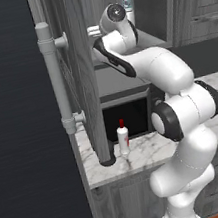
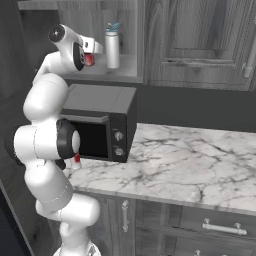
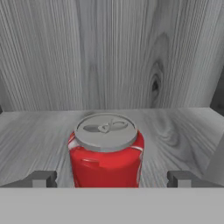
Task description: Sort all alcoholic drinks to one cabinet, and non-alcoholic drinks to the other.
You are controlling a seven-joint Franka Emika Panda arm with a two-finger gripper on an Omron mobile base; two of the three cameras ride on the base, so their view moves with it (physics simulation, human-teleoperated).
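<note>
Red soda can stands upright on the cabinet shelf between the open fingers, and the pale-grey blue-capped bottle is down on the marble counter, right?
Not quite. The right base view shows the pale-grey bottle with the light-blue cap standing on the cabinet shelf beside the red soda can. The rest holds: open gripper, can upright.

I count one red soda can (image 3: 106, 151) upright on the cabinet shelf (image 3: 175, 127), one pale-grey bottle (image 2: 112, 47) with a light-blue cap on that shelf, one white bottle (image 1: 123, 139) with a red cap on the desk (image 2: 190, 160), and one microwave (image 2: 102, 120).
</note>
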